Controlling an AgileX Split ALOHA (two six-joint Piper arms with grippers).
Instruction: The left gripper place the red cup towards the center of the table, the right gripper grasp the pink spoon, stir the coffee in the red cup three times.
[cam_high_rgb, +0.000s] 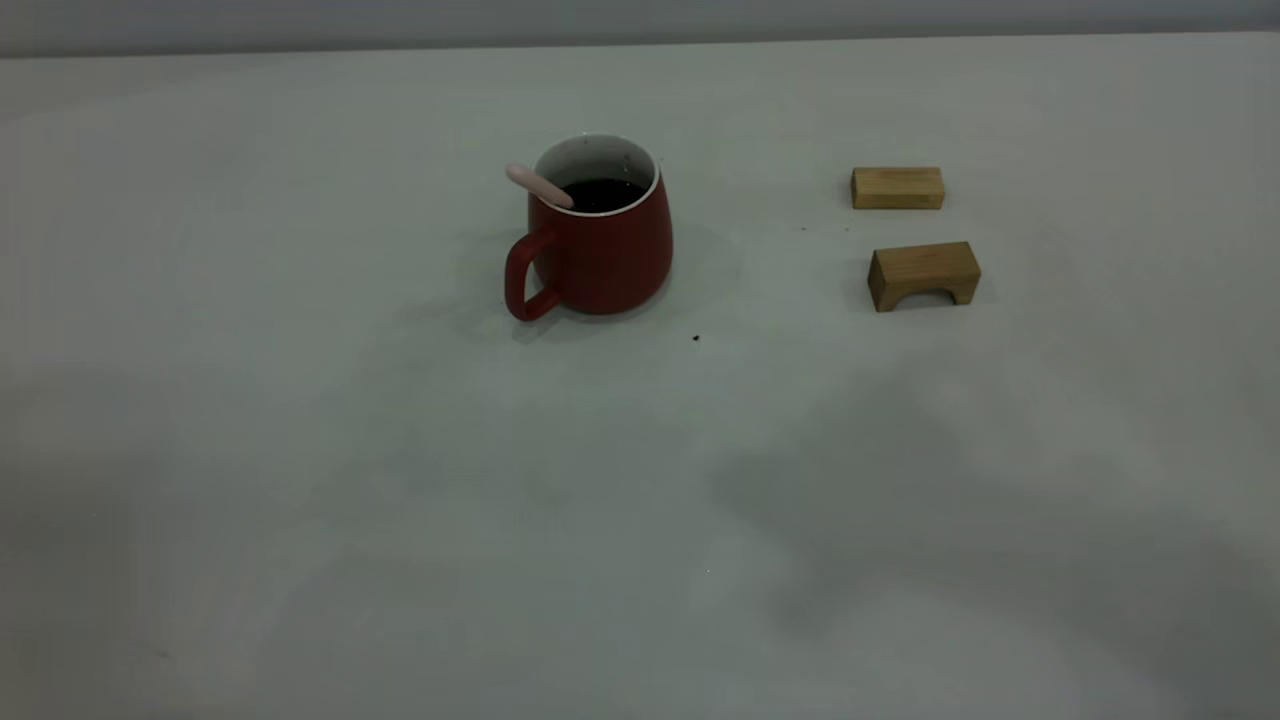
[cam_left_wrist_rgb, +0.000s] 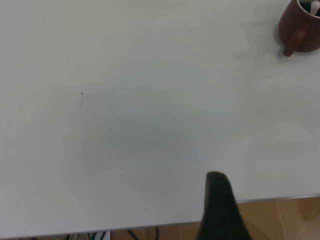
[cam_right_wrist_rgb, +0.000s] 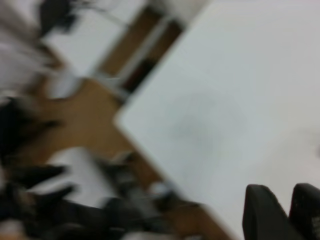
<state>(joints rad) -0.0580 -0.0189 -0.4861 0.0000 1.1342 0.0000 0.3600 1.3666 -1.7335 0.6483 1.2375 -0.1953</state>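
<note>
red cup (cam_high_rgb: 600, 245) is seen mid-table, far ahead of the left gripper (cam_left_wrist_rgb: 218, 210) | pink spoon (cam_high_rgb: 539, 186) is leaned in the coffee (cam_high_rgb: 603, 193) | grip of both: empty | right gripper (cam_right_wrist_rgb: 282, 212) is held off-table, away from the cup | spoon should be taken high on its handle

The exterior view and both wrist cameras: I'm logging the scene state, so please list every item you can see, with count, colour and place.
Dark red ceramic mug: one, upright near the table's middle, loop handle toward the camera's left.
Pale pink-handled spoon: one, standing in the mug, handle leaning over the rim.
Dark coffee: one pool, nearly black, inside the mug.
Plain wooden block: one, tan, right of the mug.
Arched wooden block: one, tan, just in front of the plain one.
Off-white table: one, under everything.
Left gripper: black, near the table edge, far from the mug.
Right gripper: black, above a table corner.
</note>
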